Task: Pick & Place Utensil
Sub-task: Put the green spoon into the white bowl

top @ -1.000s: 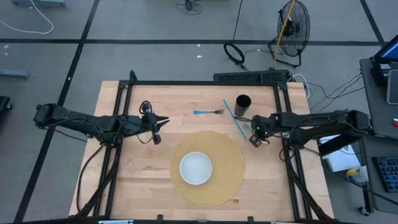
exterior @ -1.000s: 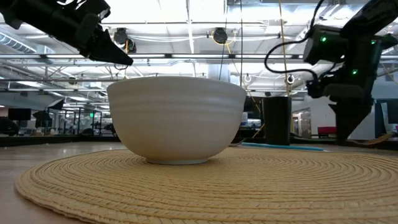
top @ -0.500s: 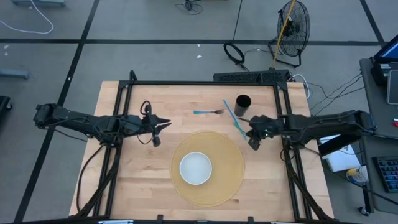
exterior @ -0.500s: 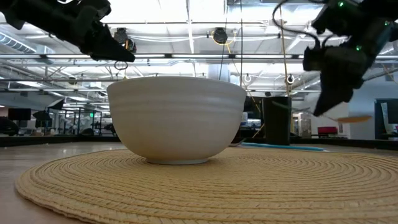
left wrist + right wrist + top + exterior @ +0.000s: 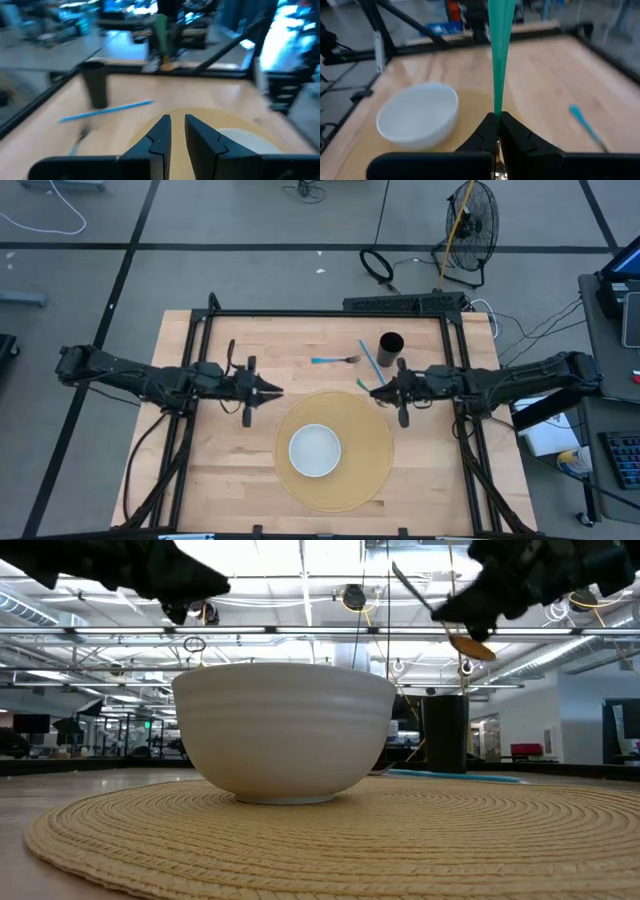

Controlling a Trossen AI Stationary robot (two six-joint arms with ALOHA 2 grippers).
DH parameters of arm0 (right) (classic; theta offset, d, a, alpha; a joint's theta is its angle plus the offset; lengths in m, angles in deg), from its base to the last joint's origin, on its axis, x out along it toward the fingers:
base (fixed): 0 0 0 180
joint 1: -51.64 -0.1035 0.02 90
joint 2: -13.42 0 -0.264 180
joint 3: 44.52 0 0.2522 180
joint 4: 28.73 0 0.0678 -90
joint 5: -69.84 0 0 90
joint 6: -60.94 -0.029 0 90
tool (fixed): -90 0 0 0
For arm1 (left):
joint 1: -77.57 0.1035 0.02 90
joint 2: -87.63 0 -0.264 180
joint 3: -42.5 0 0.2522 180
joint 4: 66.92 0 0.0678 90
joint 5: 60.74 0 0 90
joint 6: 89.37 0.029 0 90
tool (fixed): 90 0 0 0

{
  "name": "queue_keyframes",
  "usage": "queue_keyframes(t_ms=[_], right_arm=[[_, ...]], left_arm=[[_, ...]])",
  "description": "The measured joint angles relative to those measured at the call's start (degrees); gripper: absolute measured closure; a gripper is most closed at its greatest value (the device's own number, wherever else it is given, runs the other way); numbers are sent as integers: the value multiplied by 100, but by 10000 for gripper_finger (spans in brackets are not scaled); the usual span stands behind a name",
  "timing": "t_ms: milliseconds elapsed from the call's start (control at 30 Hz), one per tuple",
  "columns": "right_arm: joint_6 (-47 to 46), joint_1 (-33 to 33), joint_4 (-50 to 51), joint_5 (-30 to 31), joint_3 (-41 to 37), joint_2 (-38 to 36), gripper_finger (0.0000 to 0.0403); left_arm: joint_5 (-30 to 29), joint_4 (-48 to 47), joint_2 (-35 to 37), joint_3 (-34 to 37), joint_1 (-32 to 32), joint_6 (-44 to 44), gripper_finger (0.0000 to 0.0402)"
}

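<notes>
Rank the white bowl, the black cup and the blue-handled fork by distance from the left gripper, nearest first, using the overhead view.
Measured from the left gripper:
1. White bowl, on the round placemat, toward the table's front.
2. Blue-handled fork, flat on the wood, toward the table's back.
3. Black cup, standing farther toward the right arm's side.

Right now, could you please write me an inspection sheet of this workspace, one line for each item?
Surface: wooden table inside a black frame, with a round woven placemat on it.
Job's things: white bowl sits on the placemat; green-handled utensil is held up above the table; blue-handled fork and blue straw-like stick lie on the wood.
Clutter: black cup stands near the far edge.
End effectors: right end effector is shut on the green-handled utensil at the placemat's edge; left end effector hovers left of the placemat, fingers slightly apart, holding nothing.
Cables: loops lie on the floor beyond the table.
Surroundings: floor fan behind the table; no person seen.
</notes>
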Motion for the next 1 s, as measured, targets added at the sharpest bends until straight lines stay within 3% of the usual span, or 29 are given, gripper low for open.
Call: queue_keyframes(t_ms=[267,400,633,1000], right_arm=[[302,-264,-1268,-28,0,803,401],[354,-368,-2072,-504,3,1280,401],[353,-463,-3141,-767,26,2015,400],[618,-463,-3181,-762,698,2963,399]], left_arm=[[568,1765,-1392,2,-245,314,341],[555,2470,-1970,-50,-291,434,333],[555,2641,-2521,-525,-291,452,281],[558,2590,-3552,-1480,-291,453,206]])
